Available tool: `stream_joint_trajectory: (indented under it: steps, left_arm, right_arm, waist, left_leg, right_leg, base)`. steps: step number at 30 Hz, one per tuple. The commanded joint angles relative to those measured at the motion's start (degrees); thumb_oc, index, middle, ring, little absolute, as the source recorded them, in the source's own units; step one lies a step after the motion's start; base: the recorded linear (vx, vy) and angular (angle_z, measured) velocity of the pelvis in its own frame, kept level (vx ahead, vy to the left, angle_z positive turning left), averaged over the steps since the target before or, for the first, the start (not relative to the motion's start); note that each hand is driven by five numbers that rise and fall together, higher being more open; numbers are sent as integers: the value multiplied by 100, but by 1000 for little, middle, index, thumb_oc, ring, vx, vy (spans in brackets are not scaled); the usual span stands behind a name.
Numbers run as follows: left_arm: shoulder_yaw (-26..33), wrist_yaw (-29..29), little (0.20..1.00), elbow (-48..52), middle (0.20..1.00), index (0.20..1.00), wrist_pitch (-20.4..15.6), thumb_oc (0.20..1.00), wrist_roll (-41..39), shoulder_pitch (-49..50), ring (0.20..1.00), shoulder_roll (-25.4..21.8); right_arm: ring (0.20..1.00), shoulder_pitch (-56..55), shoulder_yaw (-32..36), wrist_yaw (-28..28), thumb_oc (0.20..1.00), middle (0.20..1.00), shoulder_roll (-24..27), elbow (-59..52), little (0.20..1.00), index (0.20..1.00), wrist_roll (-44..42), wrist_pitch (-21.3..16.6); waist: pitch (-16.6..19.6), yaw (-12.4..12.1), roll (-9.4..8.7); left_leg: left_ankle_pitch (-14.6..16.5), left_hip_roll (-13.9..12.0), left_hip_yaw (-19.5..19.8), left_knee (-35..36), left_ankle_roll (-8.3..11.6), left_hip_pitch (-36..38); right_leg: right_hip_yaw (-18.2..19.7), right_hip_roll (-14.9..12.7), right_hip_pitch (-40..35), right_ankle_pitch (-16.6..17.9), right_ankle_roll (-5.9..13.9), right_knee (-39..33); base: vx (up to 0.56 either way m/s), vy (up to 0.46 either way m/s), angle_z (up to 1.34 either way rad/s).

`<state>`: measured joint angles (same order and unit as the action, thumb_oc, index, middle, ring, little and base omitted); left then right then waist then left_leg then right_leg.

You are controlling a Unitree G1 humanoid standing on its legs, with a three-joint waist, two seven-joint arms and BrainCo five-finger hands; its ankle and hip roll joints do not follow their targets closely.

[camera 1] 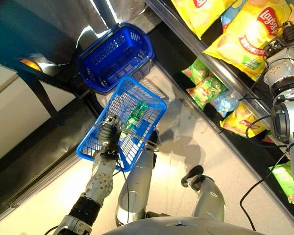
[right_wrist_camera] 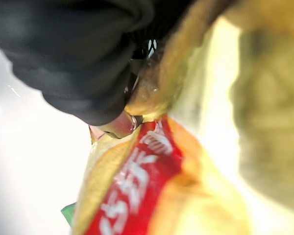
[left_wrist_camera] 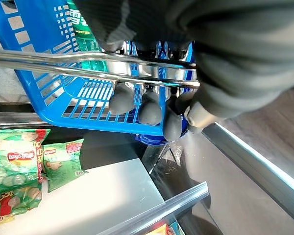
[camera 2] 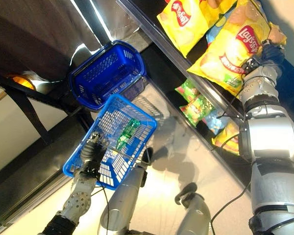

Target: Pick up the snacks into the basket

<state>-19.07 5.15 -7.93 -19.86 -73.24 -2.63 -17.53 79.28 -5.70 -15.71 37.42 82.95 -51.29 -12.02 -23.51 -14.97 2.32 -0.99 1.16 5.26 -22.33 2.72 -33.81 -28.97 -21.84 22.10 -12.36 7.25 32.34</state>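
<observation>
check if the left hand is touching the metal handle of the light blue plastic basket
Touching. In the left wrist view the left hand has its fingers curled round the metal handle of the light blue plastic basket, with no gap between them.

Blue lattice basket (camera 1: 125, 122); yellow chip bag (camera 1: 250, 34); green packets (camera 1: 203, 83).

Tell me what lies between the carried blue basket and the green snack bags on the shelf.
In the left eye view, pale floor and the shelf's metal front edge lie between the blue basket, held by the left hand, and the green snack bags.
</observation>
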Motion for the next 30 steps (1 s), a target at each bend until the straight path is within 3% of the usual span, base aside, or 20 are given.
stream_joint_trajectory:
  steps: [1,10,19,27,28,29,30]
  left_arm:
    - [201,-427,200,1185,200,200,-565,200,283,-138,200,-116]
    - [198,-376,200,1084,200,200,-653,200,378,-289,200,-117]
    - [212,-303,200,781,200,200,-778,200,347,-477,200,130]
    - [205,-308,200,661,200,200,-759,200,352,-454,200,195]
    - [198,-325,200,678,200,200,-751,200,358,-467,200,218]
    - [200,-323,200,675,200,200,-751,200,358,-458,200,218]
    - [213,-349,200,653,200,200,-735,200,354,-444,200,254]
  right_arm:
    - [200,512,-505,-57,200,200,362,-403,200,200,-15,-320]
    - [200,72,-170,-274,200,200,10,-1027,200,200,-38,-666]
    - [200,-1411,612,-539,200,200,-1200,-2915,200,200,55,-1449]
    - [200,-1906,718,-557,200,200,-1688,-3440,200,200,168,-1556]
    - [200,-2080,695,-537,200,200,-1813,-3720,200,200,212,-1593]
    - [200,-2095,692,-546,200,200,-1822,-3733,200,200,219,-1588]
    - [200,-2283,702,-507,200,200,-1942,-3982,200,200,216,-1628]
  waist:
    - [83,-60,128]
    - [75,-11,76]
    - [58,285,-15]
    - [114,444,-95]
    - [134,499,-116]
    - [158,503,-126]
    - [166,544,-153]
  left_leg:
    - [635,-16,-202,-178,-248,166]
    - [698,-36,-216,-307,-256,184]
    - [824,-111,-385,-498,-315,342]
    - [822,-159,-513,-423,-326,506]
    - [646,-172,-579,-337,-368,508]
    - [796,-171,-535,-359,-329,565]
    - [653,-187,-601,-338,-367,558]
  right_leg:
    - [225,181,166,562,300,310]
    - [248,200,85,573,278,269]
    - [411,247,-75,626,201,115]
    - [481,256,-171,755,200,-108]
    - [429,232,-156,914,117,-212]
    - [506,252,-192,803,197,-172]
    - [456,222,-197,936,116,-239]
  base:
    - [0,0,0]
    - [-26,11,-1]
    - [-43,57,-12]
    - [-27,49,-20]
    - [-1,31,-15]
    - [-64,75,-13]
    - [97,3,-7]
